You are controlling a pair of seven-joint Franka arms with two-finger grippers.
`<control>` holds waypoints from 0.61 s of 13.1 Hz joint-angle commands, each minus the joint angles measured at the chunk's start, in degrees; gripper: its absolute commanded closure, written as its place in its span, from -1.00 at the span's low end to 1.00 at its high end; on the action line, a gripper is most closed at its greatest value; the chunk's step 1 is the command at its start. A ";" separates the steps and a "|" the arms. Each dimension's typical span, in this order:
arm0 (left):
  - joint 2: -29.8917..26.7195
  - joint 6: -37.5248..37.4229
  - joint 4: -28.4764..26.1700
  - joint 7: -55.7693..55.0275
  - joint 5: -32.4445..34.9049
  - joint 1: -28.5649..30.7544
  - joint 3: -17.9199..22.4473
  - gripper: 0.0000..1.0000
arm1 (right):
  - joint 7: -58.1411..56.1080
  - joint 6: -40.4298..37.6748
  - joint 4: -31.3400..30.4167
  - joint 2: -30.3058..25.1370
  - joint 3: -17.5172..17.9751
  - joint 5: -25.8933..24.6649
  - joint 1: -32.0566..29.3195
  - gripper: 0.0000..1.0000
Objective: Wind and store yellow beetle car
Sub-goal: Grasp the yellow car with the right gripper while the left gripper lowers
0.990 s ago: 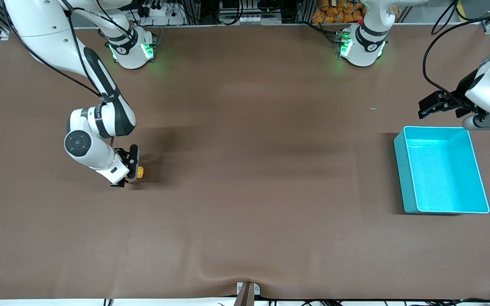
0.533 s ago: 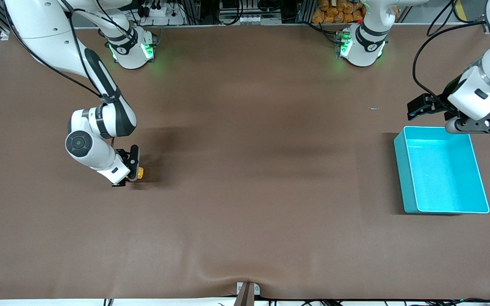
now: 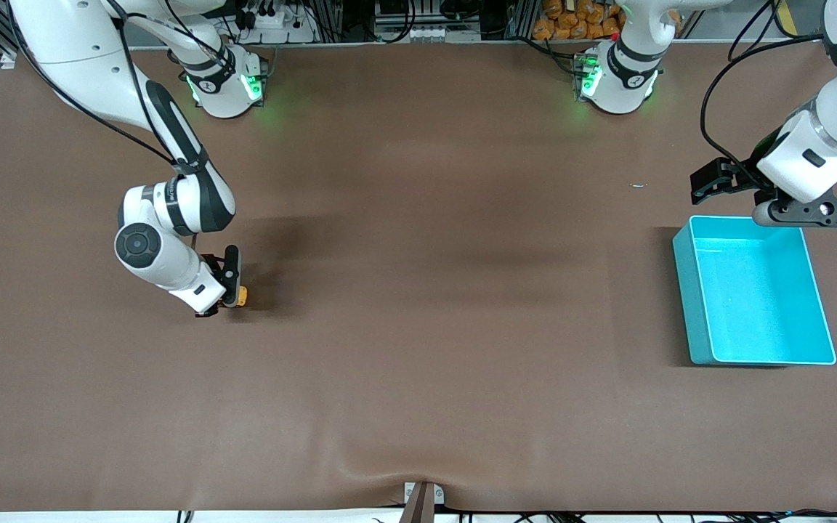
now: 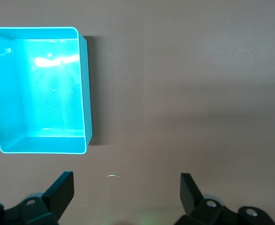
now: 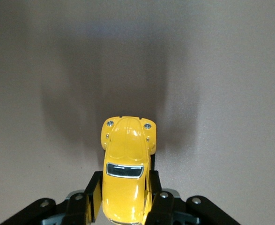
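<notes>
**Right gripper clamped on the toy car; left gripper spread beside the bin**

The right gripper (image 3: 226, 294) sits low at the table (image 3: 418, 327), toward the right arm's end, with its two fingers (image 5: 93, 196) closed against the sides of the yellow beetle car (image 5: 126, 176). In the right wrist view the car's rounded hood, two small headlights and dark windshield project out past the fingertips, above the brown surface. In the front view only a small yellow patch of the car (image 3: 241, 295) shows at the gripper's tip.

The left gripper (image 3: 709, 181) hangs over the table just beside the teal bin (image 3: 687, 290), at the bin's edge farther from the front camera. Its fingers (image 4: 62, 190) stand wide apart, holding nothing. The teal bin (image 4: 83, 93) lies toward the left arm's end, well apart from the car.
</notes>
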 commanded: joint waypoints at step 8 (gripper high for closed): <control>1.50 0.94 -0.57 -0.39 -0.49 -0.15 -2.35 -1.00 | -1.41 -0.65 -0.35 1.32 0.15 -0.82 -3.03 0.55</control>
